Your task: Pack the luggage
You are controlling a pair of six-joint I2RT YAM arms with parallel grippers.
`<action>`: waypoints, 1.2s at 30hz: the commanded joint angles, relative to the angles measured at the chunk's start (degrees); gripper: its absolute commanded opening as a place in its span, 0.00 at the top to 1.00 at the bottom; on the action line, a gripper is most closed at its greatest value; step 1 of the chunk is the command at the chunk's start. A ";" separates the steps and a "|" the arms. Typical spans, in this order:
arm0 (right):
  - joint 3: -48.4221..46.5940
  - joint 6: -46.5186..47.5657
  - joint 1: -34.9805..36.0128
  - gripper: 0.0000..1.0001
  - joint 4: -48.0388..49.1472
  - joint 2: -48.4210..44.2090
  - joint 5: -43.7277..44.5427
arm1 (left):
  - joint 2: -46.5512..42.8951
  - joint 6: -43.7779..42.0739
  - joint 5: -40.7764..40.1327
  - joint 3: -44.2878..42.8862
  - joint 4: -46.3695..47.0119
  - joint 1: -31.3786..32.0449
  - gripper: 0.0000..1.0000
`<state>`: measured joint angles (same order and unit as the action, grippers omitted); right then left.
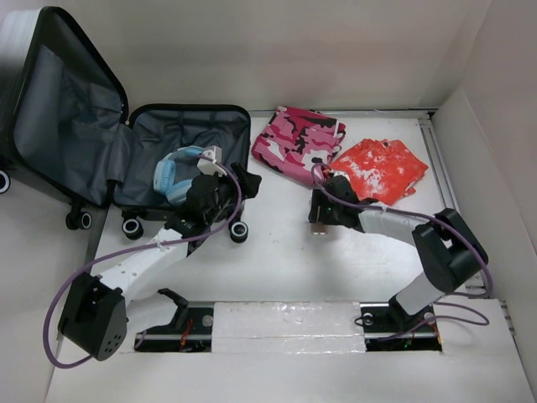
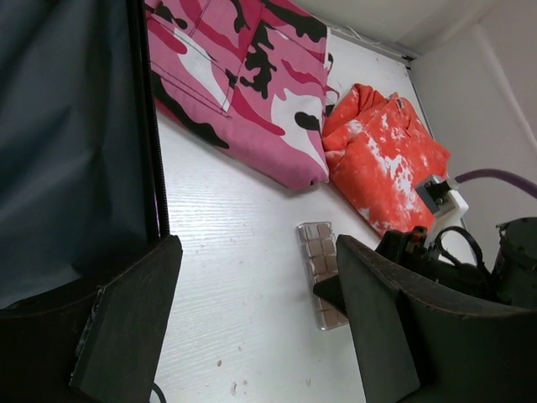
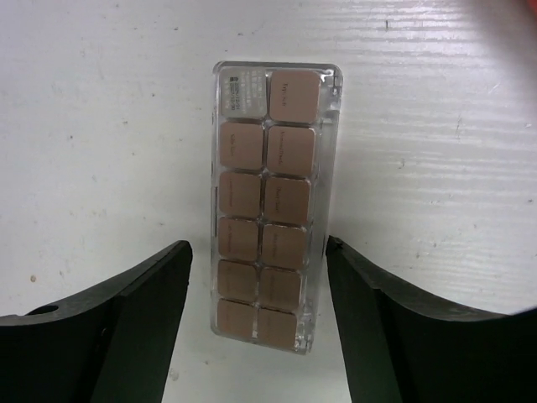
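Now the luggage [image 1: 201,130] lies open, blue headphones [image 1: 174,176] inside its base; left tool [image 2: 256,285] gapes empty by its rim, right tool [image 3: 256,252] wide astride a clear tan-block palette [image 3: 268,193].

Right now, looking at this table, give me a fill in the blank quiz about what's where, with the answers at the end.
1. The headphones lying inside the open luggage are ___ in colour.
2. The right claw sits over the clear palette with its jaws ___.
3. The palette's brown squares run in ___ columns.
4. Next to the orange garment lies a camouflage garment that is mostly ___.
Answers: blue; open; two; pink.
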<state>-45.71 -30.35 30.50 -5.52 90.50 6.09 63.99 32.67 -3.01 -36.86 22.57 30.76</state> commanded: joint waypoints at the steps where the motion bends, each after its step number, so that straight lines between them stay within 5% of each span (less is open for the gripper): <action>1: 0.63 -3.66 2.88 0.30 -2.47 -0.42 6.28 | -2.11 -0.15 0.46 0.39 2.83 0.00 0.30; 8: -4.73 -7.97 7.20 0.35 -8.19 8.37 17.28 | -5.62 0.38 -1.65 0.39 2.31 0.00 0.30; 13: -6.49 -9.64 8.43 0.54 -8.19 11.45 19.40 | -10.44 1.95 -5.86 0.91 1.17 0.00 0.30; 15: -7.28 -9.64 8.43 0.71 -8.80 12.25 19.92 | -12.56 4.24 -10.32 0.91 0.28 0.00 0.30; 20: -7.28 -8.95 9.66 0.75 -8.81 5.67 17.74 | -20.81 7.15 -12.99 0.91 0.02 0.00 0.30; 24: -11.31 -5.34 11.07 0.73 -4.95 -4.52 7.74 | -25.31 6.09 -11.94 -0.23 -0.06 0.00 0.30; 30: -36.91 -0.60 14.15 0.71 -3.62 3.70 -5.98 | -33.03 6.09 -16.24 -0.23 -3.66 0.00 0.30; 32: -45.30 -1.20 14.15 0.59 -2.49 11.69 -9.67 | -34.27 6.09 -17.47 -0.23 -5.69 0.00 0.30; 35: -62.87 -1.73 14.76 0.23 -4.57 22.91 -15.21 | -34.28 6.62 -18.70 -0.75 -8.49 0.00 0.30; 36: -71.45 -2.25 14.76 0.20 -10.33 25.93 -16.10 | -31.41 6.62 -18.70 -0.76 -9.03 0.00 0.26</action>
<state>-105.38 -32.58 44.99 -8.64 110.02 -3.16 29.45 38.76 -20.05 -36.18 16.25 30.74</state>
